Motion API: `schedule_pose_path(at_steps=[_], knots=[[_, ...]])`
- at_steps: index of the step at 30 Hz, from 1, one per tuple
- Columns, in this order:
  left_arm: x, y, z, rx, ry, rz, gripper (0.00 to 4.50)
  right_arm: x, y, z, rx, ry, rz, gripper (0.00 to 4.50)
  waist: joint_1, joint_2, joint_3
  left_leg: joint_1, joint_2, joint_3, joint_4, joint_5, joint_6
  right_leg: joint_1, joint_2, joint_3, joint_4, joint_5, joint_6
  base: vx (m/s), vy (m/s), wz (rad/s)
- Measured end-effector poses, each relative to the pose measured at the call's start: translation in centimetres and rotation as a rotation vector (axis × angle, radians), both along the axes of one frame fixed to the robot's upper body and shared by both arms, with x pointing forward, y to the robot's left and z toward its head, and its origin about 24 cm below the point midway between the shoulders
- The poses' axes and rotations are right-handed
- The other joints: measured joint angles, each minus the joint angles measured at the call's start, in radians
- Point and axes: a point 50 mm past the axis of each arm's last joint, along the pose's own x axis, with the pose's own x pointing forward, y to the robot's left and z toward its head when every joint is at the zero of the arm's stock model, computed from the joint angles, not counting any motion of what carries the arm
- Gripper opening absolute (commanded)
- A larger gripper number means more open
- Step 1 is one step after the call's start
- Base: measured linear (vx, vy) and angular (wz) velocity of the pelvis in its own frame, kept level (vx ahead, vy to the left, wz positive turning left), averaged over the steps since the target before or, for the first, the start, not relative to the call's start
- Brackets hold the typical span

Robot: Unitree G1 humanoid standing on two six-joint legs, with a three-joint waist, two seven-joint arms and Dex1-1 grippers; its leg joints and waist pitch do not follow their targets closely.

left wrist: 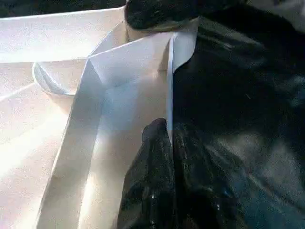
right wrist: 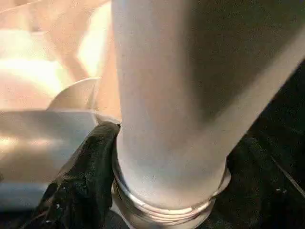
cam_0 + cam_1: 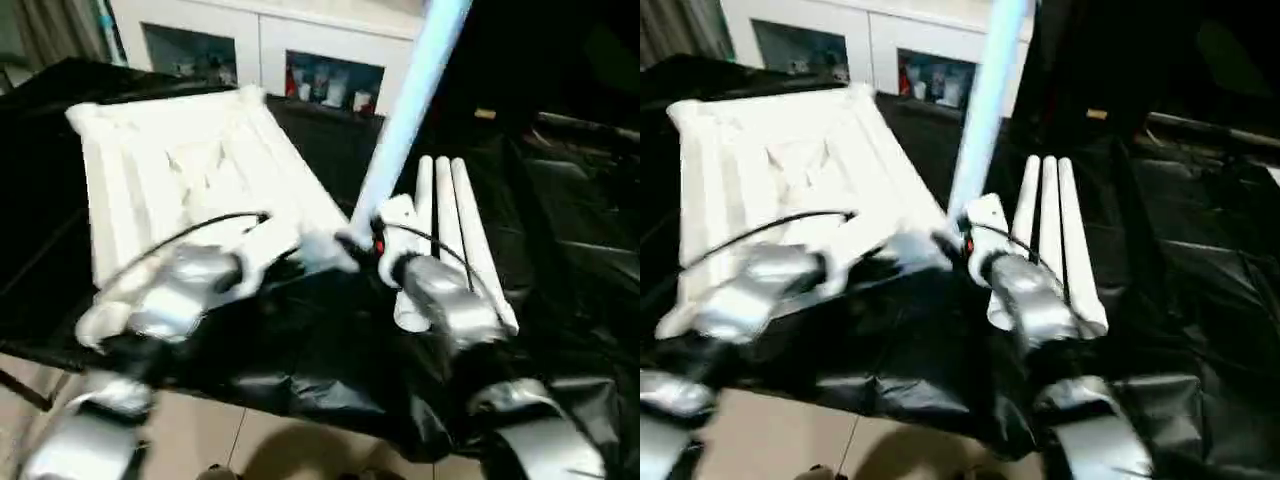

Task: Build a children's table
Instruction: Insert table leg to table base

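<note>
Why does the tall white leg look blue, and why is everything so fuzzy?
Left eye view: the upright leg looks bluish, the arms smeared by blur. Right eye view: equally soft. Left wrist view: bright glare on the tabletop. Right wrist view: the leg fills the frame, warm-tinted and shadowed.

You get heavy motion blur in both head views, glare washing out the white tabletop (image 3: 190, 170), and soft, grainy wrist views.

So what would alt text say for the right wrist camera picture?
A thick white table leg fills the picture, its lower end seated in a round socket. One black finger presses against its side, with the white tabletop behind.
</note>
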Motion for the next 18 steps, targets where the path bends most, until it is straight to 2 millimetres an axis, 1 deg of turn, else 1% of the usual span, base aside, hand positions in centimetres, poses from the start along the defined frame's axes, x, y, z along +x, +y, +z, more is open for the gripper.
schedule_pose_path(at_steps=[3, 8, 9, 10, 11, 12, 13, 16, 18], knots=[[0.0, -0.2, 0.0, 0.004, -0.003, 0.008, 0.00, 0.1, 0.2, 0.0, 0.013, 0.000, -0.036, 2.72, -0.001, 0.000, 0.000, -0.002, 0.000, 0.000, 0.000, 0.000, 0.000, 0.000, 0.000, 0.000, -0.003, 0.000, 0.001, 0.000, 0.000, 0.00], [-0.1, -0.2, 0.1, 0.010, -0.013, 0.009, 0.00, 0.0, 0.4, 0.1, 0.019, -0.001, -0.030, 2.72, -0.005, -0.001, 0.000, -0.003, 0.000, 0.000, 0.000, 0.000, 0.000, 0.000, 0.000, 0.000, -0.004, 0.000, 0.001, 0.000, 0.000, 0.00], [-0.2, -0.1, 0.1, 0.013, -0.019, 0.007, 0.00, 0.0, 0.4, 0.1, 0.030, -0.001, -0.023, 3.07, -0.005, -0.001, 0.000, -0.003, 0.000, 0.000, -0.001, 0.000, 0.000, 0.000, 0.000, 0.000, -0.005, 0.000, 0.001, 0.000, 0.000, 0.00], [-0.3, -0.1, 0.1, 0.016, -0.022, 0.003, 0.00, 0.0, 0.2, 0.1, 0.043, -0.001, -0.012, 3.28, -0.006, -0.001, 0.000, -0.003, 0.000, 0.000, -0.002, 0.000, 0.000, -0.001, 0.000, 0.000, -0.006, 0.000, 0.001, 0.000, 0.000, 0.00], [-0.3, -0.1, 0.2, 0.017, -0.028, -0.004, 0.00, 0.0, 0.1, 0.1, 0.050, -0.004, -0.003, 3.28, -0.006, -0.001, 0.000, -0.003, 0.000, 0.000, -0.004, 0.000, 0.000, -0.001, 0.000, 0.000, -0.007, 0.000, 0.001, 0.000, 0.000, 0.00], [-0.4, 0.0, 0.2, 0.019, -0.030, -0.007, 0.00, -0.1, 0.0, 0.2, 0.064, -0.011, 0.012, 3.42, -0.006, -0.001, 0.000, -0.004, 0.000, 0.000, -0.006, 0.000, 0.000, -0.002, 0.001, 0.000, -0.008, 0.000, 0.001, 0.000, 0.000, 0.00], [-0.4, 0.1, 0.3, 0.021, -0.031, -0.008, 0.00, -0.2, 0.1, 0.3, 0.076, -0.017, 0.032, 3.42, -0.006, -0.001, 0.000, -0.004, 0.000, 0.000, -0.007, 0.000, 0.000, -0.002, 0.001, 0.000, -0.009, 0.000, 0.001, 0.000, 0.000, 0.00], [-0.4, 0.7, 0.6, 0.031, -0.041, -0.014, 0.00, -0.4, -0.1, 0.5, 0.099, -0.024, 0.087, 3.77, -0.011, -0.001, 0.000, -0.005, 0.000, 0.001, -0.009, 0.000, 0.000, -0.005, 0.002, 0.000, -0.009, 0.000, 0.000, 0.000, 0.000, 0.00], [-0.6, 1.3, 0.8, 0.040, -0.047, -0.035, 0.00, -0.5, -0.5, 0.9, 0.080, -0.024, 0.171, 3.81, -0.018, -0.002, 0.001, -0.006, 0.001, 0.001, -0.010, 0.000, 0.000, -0.005, 0.002, 0.000, -0.010, 0.000, 0.000, 0.000, 0.000, 0.00]])
